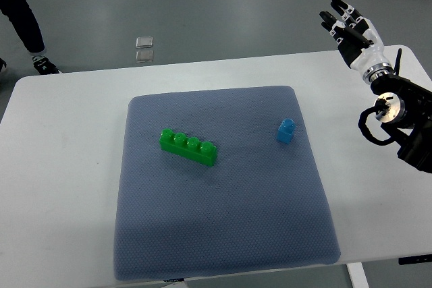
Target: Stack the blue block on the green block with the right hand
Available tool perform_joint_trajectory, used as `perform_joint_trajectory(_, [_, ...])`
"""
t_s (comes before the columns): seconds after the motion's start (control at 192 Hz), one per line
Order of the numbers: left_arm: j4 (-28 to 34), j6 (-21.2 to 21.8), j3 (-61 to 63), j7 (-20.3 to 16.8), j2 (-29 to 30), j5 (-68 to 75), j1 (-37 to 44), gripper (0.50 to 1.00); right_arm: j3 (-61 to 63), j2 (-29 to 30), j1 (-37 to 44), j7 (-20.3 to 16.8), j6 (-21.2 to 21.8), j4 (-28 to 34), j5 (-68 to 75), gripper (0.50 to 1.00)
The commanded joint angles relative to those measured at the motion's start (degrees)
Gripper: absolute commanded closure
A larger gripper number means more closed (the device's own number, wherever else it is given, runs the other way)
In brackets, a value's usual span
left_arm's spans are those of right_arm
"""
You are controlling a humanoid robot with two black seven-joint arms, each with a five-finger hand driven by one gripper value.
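A small blue block [286, 131] stands on the right part of the grey-blue mat [223, 234]. A long green block [188, 147] with a row of studs lies left of the mat's centre, angled slightly. My right hand [347, 23] is raised at the upper right, beyond the table's far edge, well away from the blue block. Its fingers are spread and hold nothing. The left arm does not show.
The mat lies on a white table [61, 166]. A person's leg and shoe [30, 32] stand on the floor at the upper left. Two small clear squares [144, 49] lie on the floor behind the table.
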Motion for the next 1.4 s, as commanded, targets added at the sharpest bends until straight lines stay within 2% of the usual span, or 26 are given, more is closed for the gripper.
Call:
perform_joint_trajectory(0.0, [-0.06,-0.01,-0.04,-0.05,0.0,0.01,0.0,0.5,-0.01,-0.13,0.05,0.01,0.1,0.0,0.0,0.587])
perform_joint_trajectory(0.916, [-0.06,-0.01,0.05,-0.05,0.0,-0.08,0.0,0.5,0.08,-0.13,0.14,-0.35,0.89,0.0,0.27,0.587])
perform_joint_trajectory(1.098, [-0.06,-0.01,0.05,-0.05,0.0,-0.08,0.0,0.5,0.35,0.49,0.31,-0.61,2.04,0.09,0.53,0.587])
perform_joint_trajectory(1.395, [-0.06,-0.01,0.05,-0.05,0.0,0.01,0.0,0.5,1.05,2.69,0.31,-0.61,0.89,0.53,-0.44,0.587])
